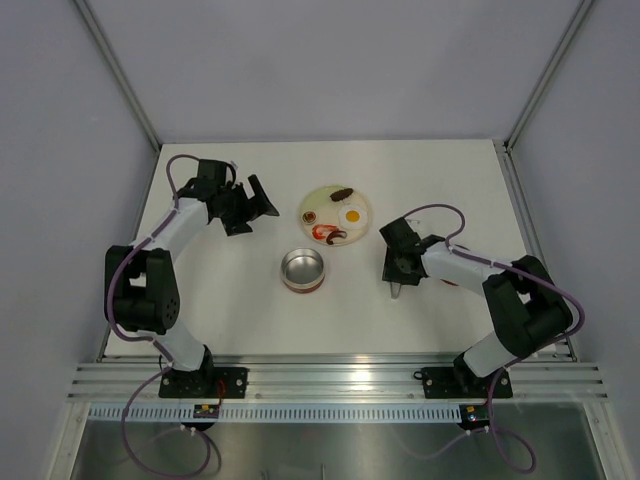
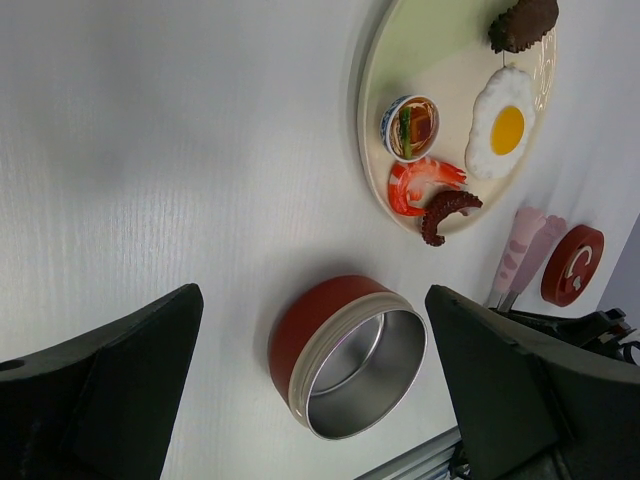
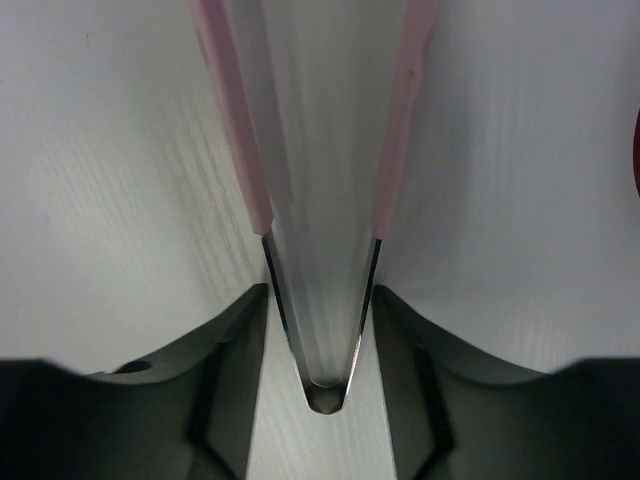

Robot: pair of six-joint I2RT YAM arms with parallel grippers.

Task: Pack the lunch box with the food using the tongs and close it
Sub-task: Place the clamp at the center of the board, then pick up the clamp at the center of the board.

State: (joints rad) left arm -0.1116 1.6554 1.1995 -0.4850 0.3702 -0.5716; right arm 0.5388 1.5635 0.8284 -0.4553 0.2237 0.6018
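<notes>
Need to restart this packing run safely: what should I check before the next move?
1. Tin open, empty: ok.
2. Food on plate, none packed: ok.
3. Tongs in right gripper, arms spread: ok.
4. Firmness of that grip: cannot tell.
5. Left gripper open, apart from tin: ok.
6. Lid off tin, near tongs: ok.
</notes>
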